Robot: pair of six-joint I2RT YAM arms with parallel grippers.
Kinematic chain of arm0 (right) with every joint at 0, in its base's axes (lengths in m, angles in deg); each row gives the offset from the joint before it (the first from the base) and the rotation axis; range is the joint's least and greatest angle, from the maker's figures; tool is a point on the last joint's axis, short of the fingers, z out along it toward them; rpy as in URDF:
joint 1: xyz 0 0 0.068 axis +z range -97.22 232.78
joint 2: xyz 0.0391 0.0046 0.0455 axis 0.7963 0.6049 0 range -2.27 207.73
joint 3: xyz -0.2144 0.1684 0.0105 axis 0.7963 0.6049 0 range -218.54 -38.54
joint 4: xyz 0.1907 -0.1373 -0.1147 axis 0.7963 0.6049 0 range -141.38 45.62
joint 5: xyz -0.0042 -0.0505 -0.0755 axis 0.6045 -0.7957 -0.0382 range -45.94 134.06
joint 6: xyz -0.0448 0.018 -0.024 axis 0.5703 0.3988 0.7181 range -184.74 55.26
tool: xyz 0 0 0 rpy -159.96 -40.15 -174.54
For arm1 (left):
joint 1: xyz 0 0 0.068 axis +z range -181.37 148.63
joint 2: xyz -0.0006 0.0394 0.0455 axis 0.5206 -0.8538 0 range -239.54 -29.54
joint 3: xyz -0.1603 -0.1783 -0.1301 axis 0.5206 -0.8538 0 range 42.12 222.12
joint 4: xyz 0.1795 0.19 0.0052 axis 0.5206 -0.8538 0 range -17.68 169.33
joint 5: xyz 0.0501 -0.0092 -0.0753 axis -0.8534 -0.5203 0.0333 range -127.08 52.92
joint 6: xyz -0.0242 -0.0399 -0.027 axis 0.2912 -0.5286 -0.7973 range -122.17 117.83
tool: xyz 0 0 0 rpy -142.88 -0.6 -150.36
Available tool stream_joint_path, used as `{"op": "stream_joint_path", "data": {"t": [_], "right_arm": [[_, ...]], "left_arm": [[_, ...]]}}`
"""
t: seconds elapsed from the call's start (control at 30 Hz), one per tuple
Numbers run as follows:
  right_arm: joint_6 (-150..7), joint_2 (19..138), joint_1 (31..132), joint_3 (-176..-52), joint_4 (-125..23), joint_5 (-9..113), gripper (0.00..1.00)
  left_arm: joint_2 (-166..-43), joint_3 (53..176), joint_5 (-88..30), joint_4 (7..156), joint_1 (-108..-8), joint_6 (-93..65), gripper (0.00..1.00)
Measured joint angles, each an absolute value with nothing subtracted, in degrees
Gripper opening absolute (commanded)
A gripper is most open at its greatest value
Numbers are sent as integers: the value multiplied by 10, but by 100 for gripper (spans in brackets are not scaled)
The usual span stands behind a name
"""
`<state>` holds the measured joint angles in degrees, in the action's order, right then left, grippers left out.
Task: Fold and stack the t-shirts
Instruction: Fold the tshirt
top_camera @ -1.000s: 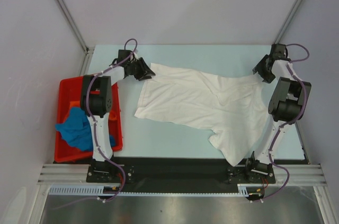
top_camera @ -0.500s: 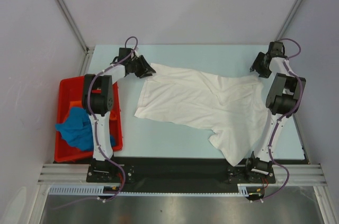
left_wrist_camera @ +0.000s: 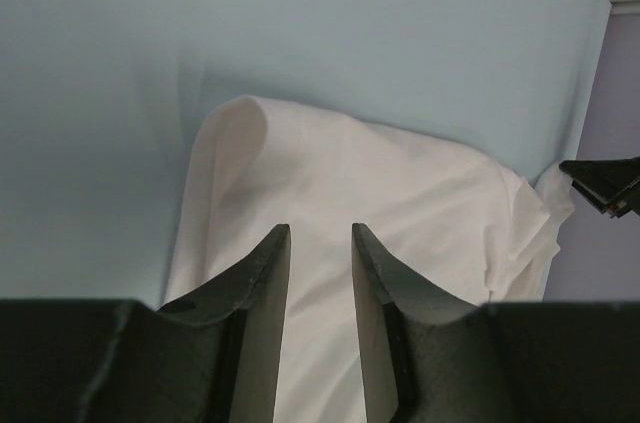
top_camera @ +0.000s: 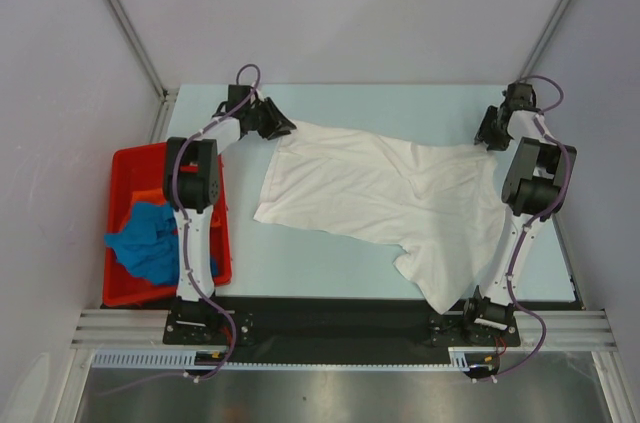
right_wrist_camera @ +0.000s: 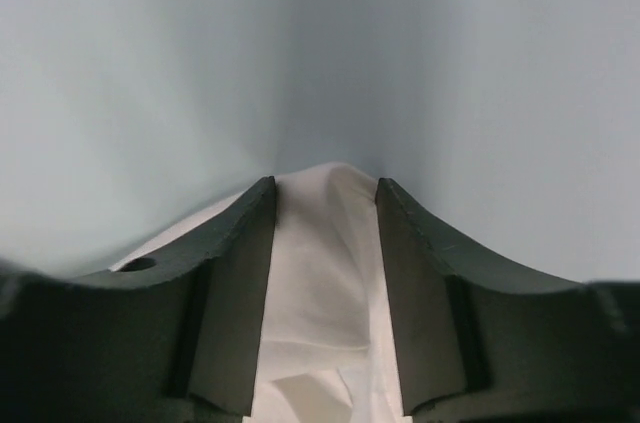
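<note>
A white t-shirt (top_camera: 380, 188) lies spread and wrinkled across the table, one part hanging toward the near edge. My left gripper (top_camera: 278, 127) is at its far left corner. In the left wrist view this gripper (left_wrist_camera: 320, 229) is open, with the shirt (left_wrist_camera: 350, 173) raised in a fold just beyond the fingers. My right gripper (top_camera: 491, 133) is at the far right corner. In the right wrist view it (right_wrist_camera: 325, 183) is open, with a raised fold of the shirt (right_wrist_camera: 320, 273) between the fingers. A blue shirt (top_camera: 148, 241) and an orange one (top_camera: 143, 199) lie in the bin.
A red bin (top_camera: 130, 158) stands at the left, beside the left arm. The right gripper's tip (left_wrist_camera: 605, 183) shows at the right edge of the left wrist view. Metal frame posts (top_camera: 120, 18) rise at both far corners.
My left gripper has moved slightly toward the far edge, still over the shirt's corner. My right wrist has lowered a little toward the table. The white shirt has hardly moved.
</note>
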<state>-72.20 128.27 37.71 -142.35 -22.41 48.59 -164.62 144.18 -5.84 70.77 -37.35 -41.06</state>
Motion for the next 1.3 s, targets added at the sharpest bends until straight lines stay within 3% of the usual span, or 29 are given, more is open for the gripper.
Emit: {"op": "stream_joint_path", "data": {"t": [0.23,0.3,0.63,0.73,0.93,0.97,1.07,1.3], "right_arm": [[-741,1285,361,-1423,-225,483,16],[-749,1285,355,-1423,-225,479,1],[-785,1297,345,-1449,-206,397,0],[-791,1318,346,-1487,-180,380,2],[-797,1362,345,-1577,-116,353,29],[-797,1367,345,-1592,-101,346,38],[-797,1369,344,-1621,-56,315,51],[-797,1312,349,-1573,-5,269,59]], "left_arm": [[-1666,1443,-64,702,-374,-419,37],[-1668,1443,-64,703,-374,-424,37],[-1677,1455,-63,702,-375,-429,37],[-1684,1473,-65,691,-375,-425,39],[-1690,1519,-89,646,-380,-387,52],[-1688,1521,-99,637,-381,-377,53],[-1672,1522,-133,598,-388,-339,52],[-1575,1439,-171,578,-405,-301,49]]}}
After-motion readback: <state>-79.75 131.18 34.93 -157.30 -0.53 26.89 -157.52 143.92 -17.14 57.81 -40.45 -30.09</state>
